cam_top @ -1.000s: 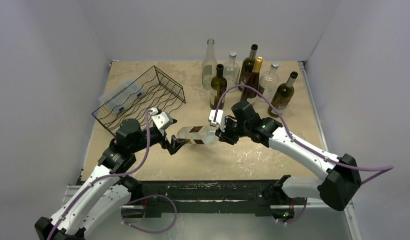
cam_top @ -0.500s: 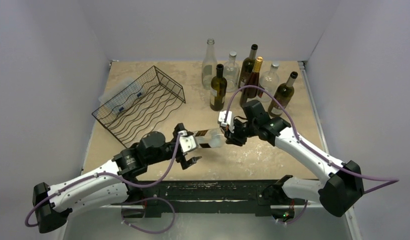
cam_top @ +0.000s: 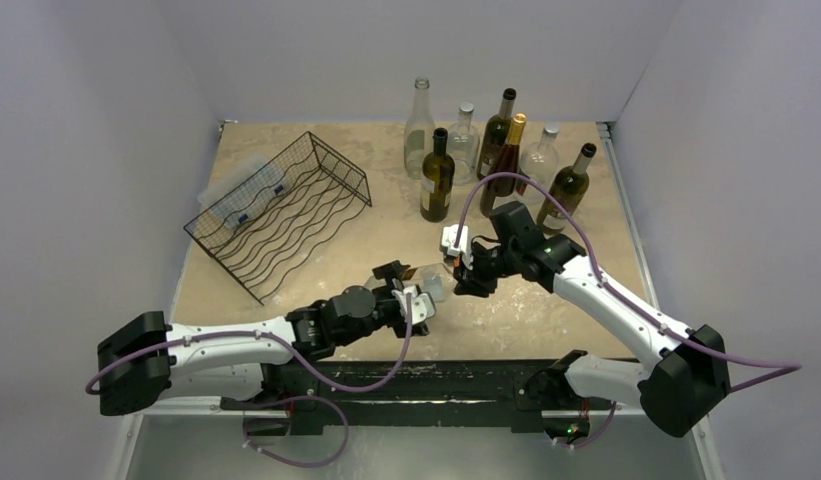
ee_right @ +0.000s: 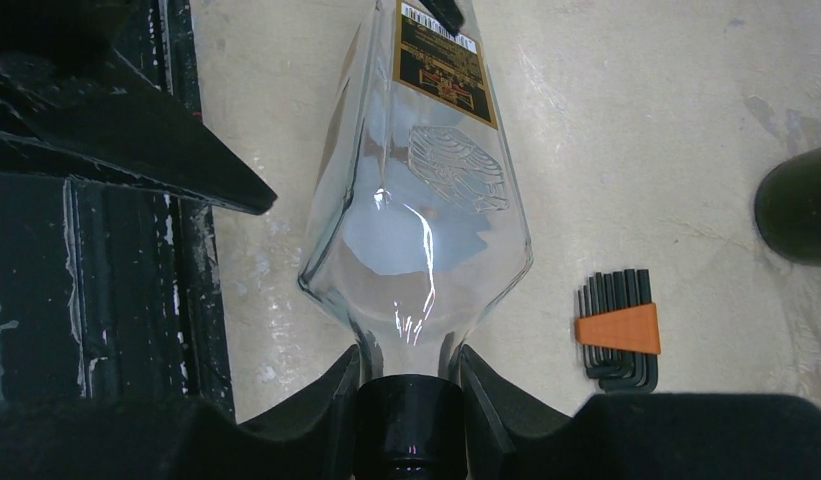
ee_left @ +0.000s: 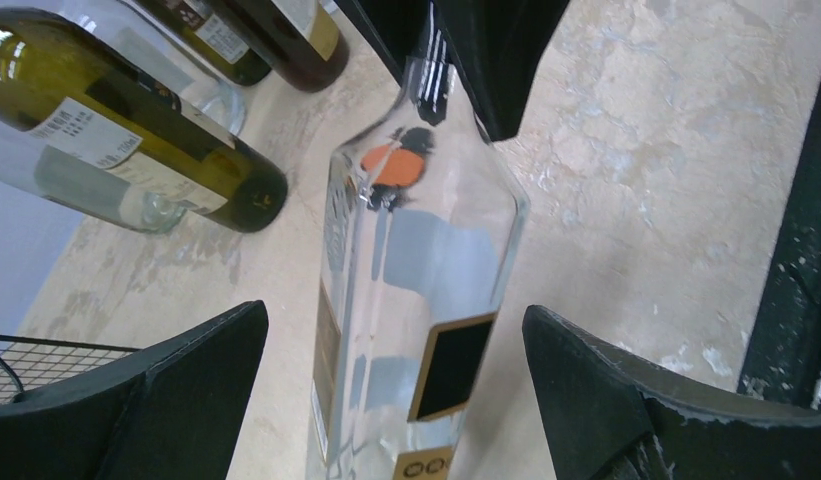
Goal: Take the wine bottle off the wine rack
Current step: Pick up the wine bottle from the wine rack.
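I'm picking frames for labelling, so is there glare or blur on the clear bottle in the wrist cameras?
Right wrist: sharp, with white glare streaks on the shoulder of the clear angular glass bottle with a black and gold label. Left wrist: the bottle looks slightly soft, with pale reflections on its side; the black fingers are near-featureless dark shapes.

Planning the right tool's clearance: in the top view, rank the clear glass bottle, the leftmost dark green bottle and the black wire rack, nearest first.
1. Clear glass bottle: neck gripped in the right tool, centre front.
2. Leftmost dark green glass bottle, cream-labelled: upright, behind the tool.
3. Black wire-mesh wine rack: back left, farthest.
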Controlling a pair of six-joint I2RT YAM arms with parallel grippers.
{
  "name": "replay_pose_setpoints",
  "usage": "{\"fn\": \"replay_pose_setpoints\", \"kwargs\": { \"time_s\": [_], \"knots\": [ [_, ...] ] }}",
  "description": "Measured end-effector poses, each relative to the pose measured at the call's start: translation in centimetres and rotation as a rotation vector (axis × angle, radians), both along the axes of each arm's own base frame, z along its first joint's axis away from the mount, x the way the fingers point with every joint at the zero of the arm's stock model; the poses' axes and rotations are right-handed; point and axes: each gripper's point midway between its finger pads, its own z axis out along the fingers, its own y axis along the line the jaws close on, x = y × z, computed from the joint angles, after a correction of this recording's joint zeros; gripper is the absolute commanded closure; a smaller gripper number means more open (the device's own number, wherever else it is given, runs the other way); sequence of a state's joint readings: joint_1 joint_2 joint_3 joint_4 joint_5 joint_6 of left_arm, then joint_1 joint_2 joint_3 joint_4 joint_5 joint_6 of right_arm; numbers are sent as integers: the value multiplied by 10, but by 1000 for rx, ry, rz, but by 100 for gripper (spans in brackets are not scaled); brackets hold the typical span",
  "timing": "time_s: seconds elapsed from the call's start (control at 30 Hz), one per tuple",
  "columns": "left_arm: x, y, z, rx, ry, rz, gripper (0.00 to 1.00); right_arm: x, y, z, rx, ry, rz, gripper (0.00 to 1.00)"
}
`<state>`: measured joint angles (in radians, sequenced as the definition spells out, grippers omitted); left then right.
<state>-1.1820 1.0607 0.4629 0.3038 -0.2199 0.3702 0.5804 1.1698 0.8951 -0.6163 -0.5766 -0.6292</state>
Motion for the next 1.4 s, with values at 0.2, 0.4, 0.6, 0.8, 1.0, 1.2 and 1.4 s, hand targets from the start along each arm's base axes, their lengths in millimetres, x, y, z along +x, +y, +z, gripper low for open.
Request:
{"fn": "replay_pose_setpoints", "kwargs": {
  "time_s": [0.2, 0.4, 0.6, 0.8, 1.0, 1.2, 1.4],
  "knots": [
    [8, -13, 5, -63, -44, 24, 0, -2, 1, 0, 4, 7, 5, 100],
    [8, -23, 4, -90, -53, 13, 1, -2, 0, 0, 6, 11, 5, 100],
    [9, -31, 0, -101, -55, 9, 1, -2, 0, 0, 8, 13, 6, 100],
    [11, -33, -19, -57, -44, 21, 2, -2, 0, 0, 8, 13, 6, 100],
    [18, -31, -30, -32, -48, 61, 2, -2, 0, -1, 7, 16, 5, 100],
    [25, -26, -37, -11, -58, 110, 1, -2, 1, -2, 7, 21, 7, 100],
    [32, -20, -41, 14, -79, 157, 10, -4, 2, -3, 14, 35, 16, 100]
  ]
}}
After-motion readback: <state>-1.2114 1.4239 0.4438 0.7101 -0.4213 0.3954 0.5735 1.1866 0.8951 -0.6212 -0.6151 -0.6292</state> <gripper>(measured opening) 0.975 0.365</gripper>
